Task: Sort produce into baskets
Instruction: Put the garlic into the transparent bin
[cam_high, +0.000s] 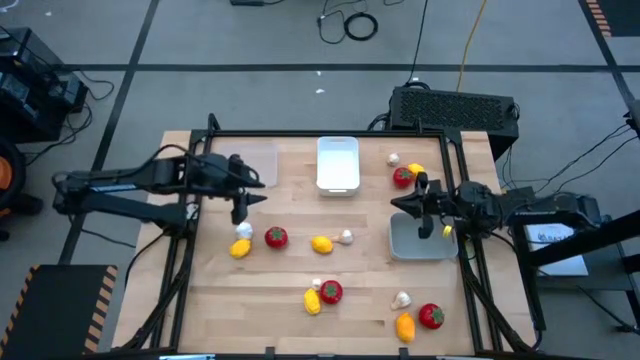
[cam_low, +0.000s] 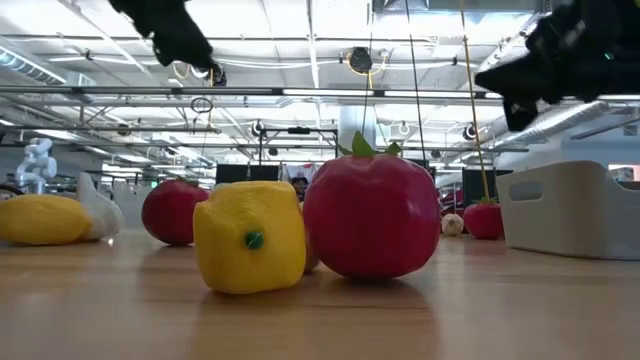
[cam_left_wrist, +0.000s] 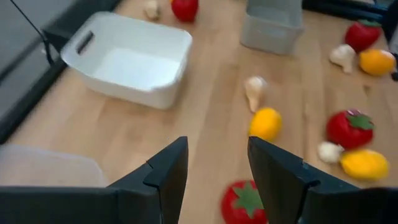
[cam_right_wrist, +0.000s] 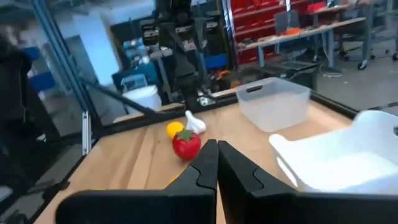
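Observation:
My left gripper (cam_high: 254, 198) hangs open above the table's left half with nothing between its fingers (cam_left_wrist: 217, 177); a red tomato (cam_left_wrist: 245, 202) lies on the wood below it. My right gripper (cam_high: 405, 203) is shut and empty (cam_right_wrist: 216, 163), pointing level above the far edge of the grey basket (cam_high: 420, 240). The white basket (cam_high: 338, 163) and the clear basket (cam_high: 258, 165) stand at the far side. Tomatoes (cam_high: 276, 237), yellow fruits (cam_high: 321, 243) and whitish garlic bulbs (cam_high: 345, 237) lie scattered on the table.
More produce lies near the front edge: a tomato (cam_high: 331, 291) beside a yellow piece (cam_high: 312, 300), another tomato (cam_high: 431, 316) and an orange fruit (cam_high: 405, 326). A tomato (cam_high: 402, 178) and yellow piece sit far right. A black frame (cam_high: 330, 133) rims the table.

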